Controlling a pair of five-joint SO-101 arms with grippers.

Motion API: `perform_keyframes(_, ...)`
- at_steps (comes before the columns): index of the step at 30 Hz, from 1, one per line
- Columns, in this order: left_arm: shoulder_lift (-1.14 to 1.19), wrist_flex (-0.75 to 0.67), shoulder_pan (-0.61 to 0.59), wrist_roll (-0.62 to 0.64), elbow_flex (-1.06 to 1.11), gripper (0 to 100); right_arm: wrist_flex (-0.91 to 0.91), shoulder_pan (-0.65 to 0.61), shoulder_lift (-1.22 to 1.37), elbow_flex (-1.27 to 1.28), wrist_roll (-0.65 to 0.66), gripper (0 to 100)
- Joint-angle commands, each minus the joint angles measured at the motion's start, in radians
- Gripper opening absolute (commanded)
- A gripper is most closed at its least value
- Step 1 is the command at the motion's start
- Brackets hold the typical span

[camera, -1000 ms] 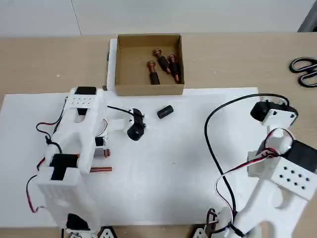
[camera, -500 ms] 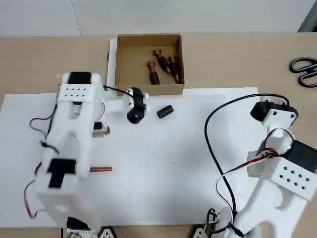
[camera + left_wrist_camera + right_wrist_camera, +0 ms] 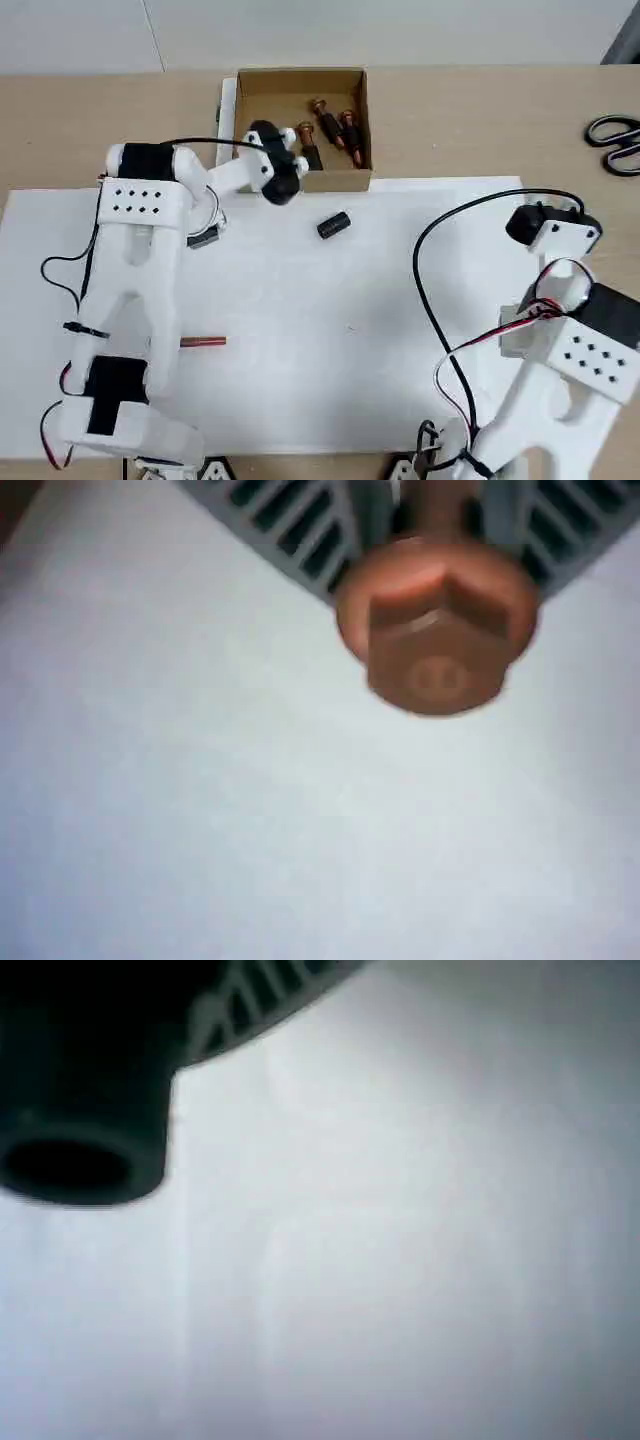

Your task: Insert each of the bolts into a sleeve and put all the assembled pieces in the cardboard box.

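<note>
A copper bolt [image 3: 435,630] is sitting clamped, head outward, in my left tool [image 3: 278,172] at the 7 o'clock corner of the cardboard box [image 3: 240,120], where I am seeing three assembled pieces [image 3: 330,128] lying. A loose sleeve [image 3: 334,225] is resting at that tool's 4 o'clock, a loose bolt [image 3: 203,342] at its 7 o'clock. My right tool [image 3: 542,222], at the desk's [image 3: 480,110] 3 o'clock, is gripping a black sleeve [image 3: 85,1150].

One overhead, two close wrist views
</note>
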Motion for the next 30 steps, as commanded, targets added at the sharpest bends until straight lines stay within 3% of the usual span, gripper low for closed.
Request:
perform_keyframes(1, -0.060, 0.031, 0.015, 0.091, -0.042, 1, 0.002, 0.005, -0.030, -0.012, 0.009, 0.5)
perform_keyframes(6, -0.098, 0.109, 0.032, 0.204, -0.081, 1, -0.005, -0.010, -0.085, -0.054, 0.002, 0.4)
perform_keyframes(16, -0.331, 0.026, 0.063, 0.462, -0.140, 1, -0.188, -0.312, -0.337, 0.037, -0.222, 0.4)
perform_keyframes(30, -0.528, -0.021, 0.020, 0.881, -0.104, 1, -0.432, -0.575, -0.380, 0.138, -0.402, 0.4)
